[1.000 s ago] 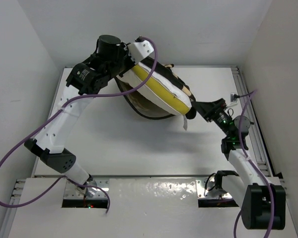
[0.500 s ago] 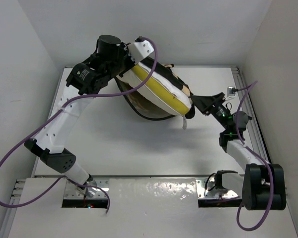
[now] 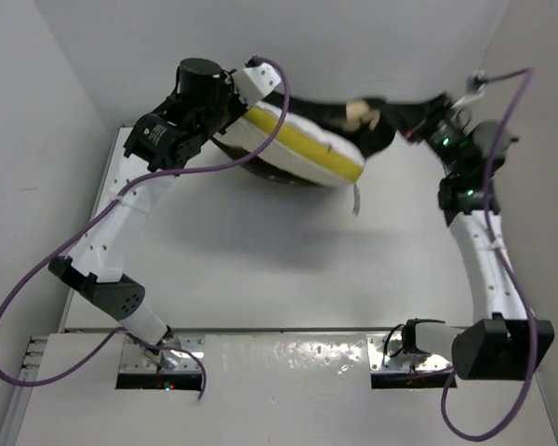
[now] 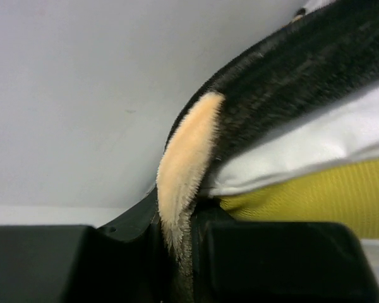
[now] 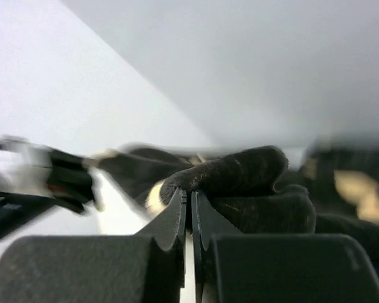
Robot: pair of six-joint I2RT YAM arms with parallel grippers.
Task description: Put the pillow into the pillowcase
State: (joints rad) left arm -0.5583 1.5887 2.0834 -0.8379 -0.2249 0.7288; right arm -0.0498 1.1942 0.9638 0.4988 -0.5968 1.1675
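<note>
Right now the pillow [image 3: 302,150] is sitting partly inside the pillowcase [image 3: 333,113], and the bundle is hanging between the two arms toward twelve o'clock of the desk [image 3: 260,269], apparently lifted off its surface. The cream face and the mustard-yellow band are showing along the six o'clock side of the bundle, while the black fabric is wrapping over the twelve o'clock side and peeking out beneath it. The left gripper [image 4: 184,237] is working at the bundle's ten o'clock end: its fingers are pinching an edge of the pillowcase where a tan motif is folding down between them. In the wrist view the pillow's white cover and yellow band are lying just to three o'clock of the pinch. The right gripper [image 5: 191,211] is holding the two o'clock end, its fingers pressing together on a thick fold of the black velvety cloth. A small white tag [image 3: 356,197] is dangling from the pillow's corner at four o'clock of the bundle.
</note>
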